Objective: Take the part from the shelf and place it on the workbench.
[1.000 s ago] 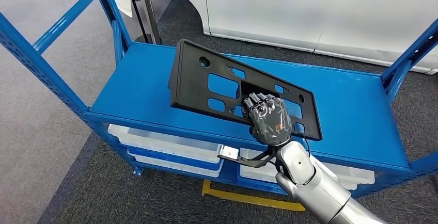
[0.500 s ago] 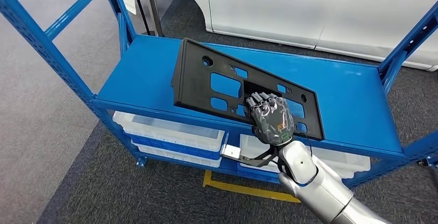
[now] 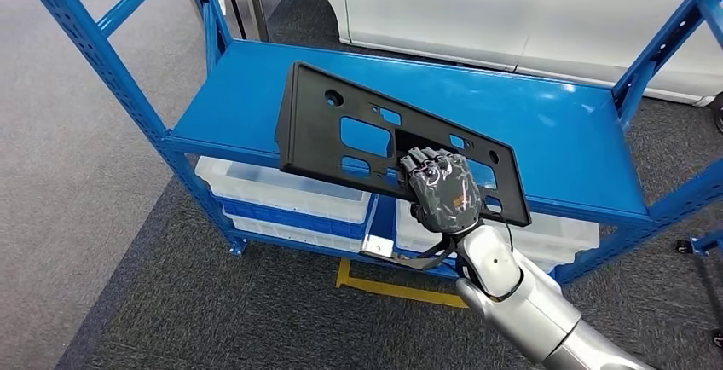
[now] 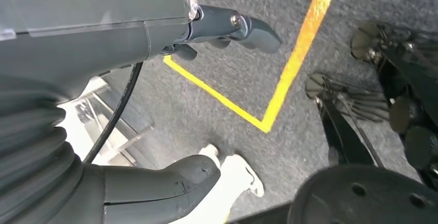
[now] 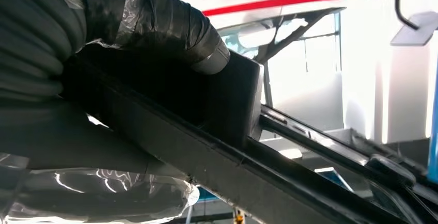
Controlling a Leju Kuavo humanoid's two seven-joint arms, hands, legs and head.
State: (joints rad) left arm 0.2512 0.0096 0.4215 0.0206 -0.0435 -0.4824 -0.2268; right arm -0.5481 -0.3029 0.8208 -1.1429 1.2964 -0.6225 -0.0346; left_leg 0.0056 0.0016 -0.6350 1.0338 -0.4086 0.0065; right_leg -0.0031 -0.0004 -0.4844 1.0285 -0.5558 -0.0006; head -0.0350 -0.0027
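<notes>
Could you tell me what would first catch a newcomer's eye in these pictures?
A black plate full of cut-outs, tilted above the blue shelf, gripped near its lower edge by the right hand. Behind the shelf stands a white vehicle; white bins sit below.

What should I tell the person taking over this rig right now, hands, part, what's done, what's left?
Right hand: grips the black plastic part at its near edge, fingers through a cutout.
Left hand: hangs over the floor, holds nothing, fingers apart.
Part: lifted and tilted above the blue shelf, its near edge past the shelf's front rail.
Done: part grasped and raised.
Left: carry it to the workbench, set it down, let go.
</notes>
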